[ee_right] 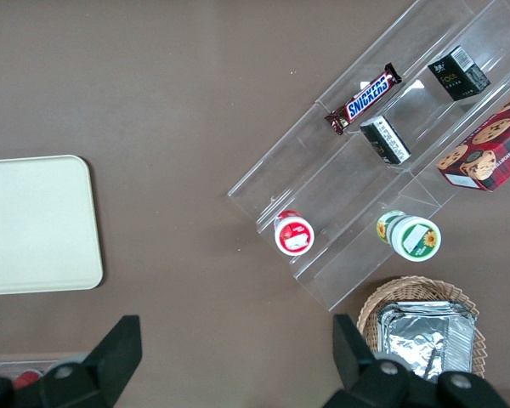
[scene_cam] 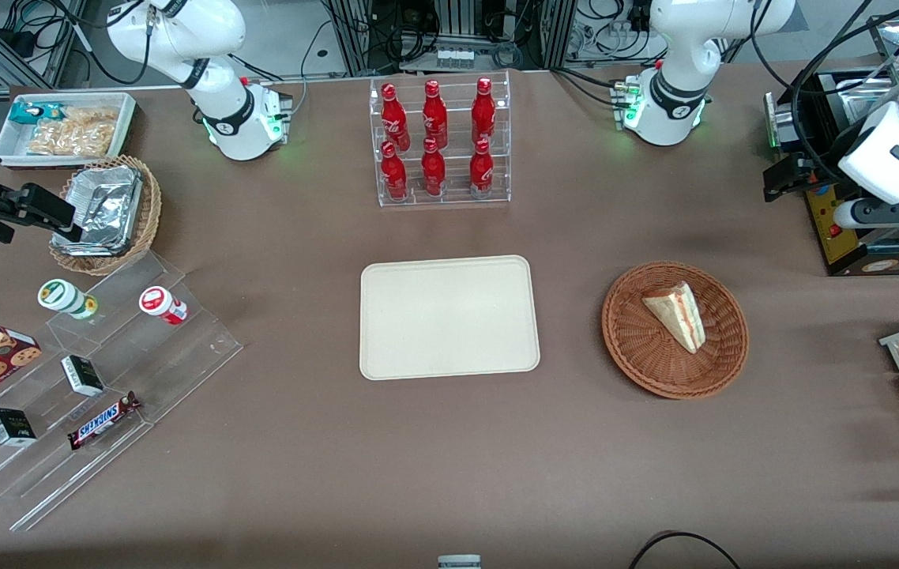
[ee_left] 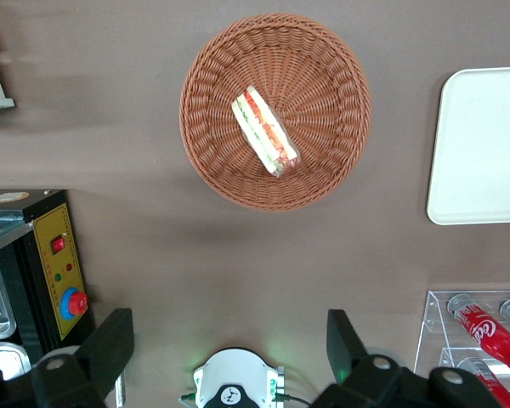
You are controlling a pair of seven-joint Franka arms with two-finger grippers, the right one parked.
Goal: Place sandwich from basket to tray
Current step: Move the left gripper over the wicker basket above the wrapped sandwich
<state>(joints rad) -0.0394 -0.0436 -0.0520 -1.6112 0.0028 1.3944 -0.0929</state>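
In the front view the gripper sits near the frame's edge, with its arm cut off there. The wrist view shows only the tips of its spread fingers. The tray is cropped, and the sandwich's filling barely shows from the front.

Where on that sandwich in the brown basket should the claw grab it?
Probably from straight above, fingers closing on the two flat bread faces of the sandwich, mid-wedge. It lies with its striped filling edge up in the shallow basket, whose low rim leaves the top free. The gripper is open, high above the table.
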